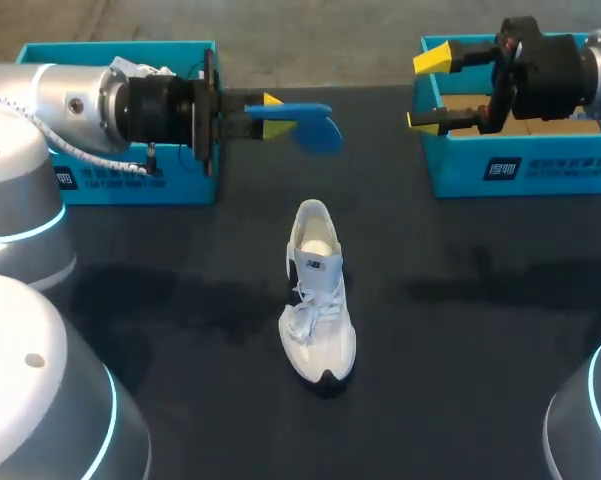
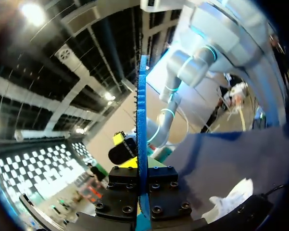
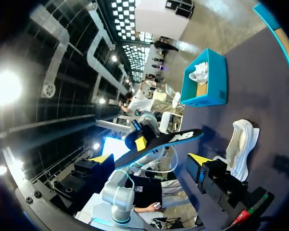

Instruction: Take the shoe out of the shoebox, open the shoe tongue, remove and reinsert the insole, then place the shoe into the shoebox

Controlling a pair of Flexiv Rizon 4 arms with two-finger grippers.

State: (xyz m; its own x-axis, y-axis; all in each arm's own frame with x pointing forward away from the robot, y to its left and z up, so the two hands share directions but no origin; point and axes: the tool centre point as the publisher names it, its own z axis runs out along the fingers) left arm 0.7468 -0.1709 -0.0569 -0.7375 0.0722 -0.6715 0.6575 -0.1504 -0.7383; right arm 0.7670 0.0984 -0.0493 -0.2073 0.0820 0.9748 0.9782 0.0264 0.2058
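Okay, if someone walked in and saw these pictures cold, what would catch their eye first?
Probably the blue insole, held out in the air above the back of the table by the left gripper, which is shut on it. Next, the white shoe, standing alone mid-table on the black table. The right gripper hangs open by the right-hand blue shoebox.

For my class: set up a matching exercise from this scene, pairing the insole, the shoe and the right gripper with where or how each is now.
Things:
1. insole
2. shoe
3. right gripper

States:
a. open and empty, by the right shoebox
b. standing on the table, nothing touching it
c. clamped in the left gripper, off the table

Pairs: 1-c, 2-b, 3-a
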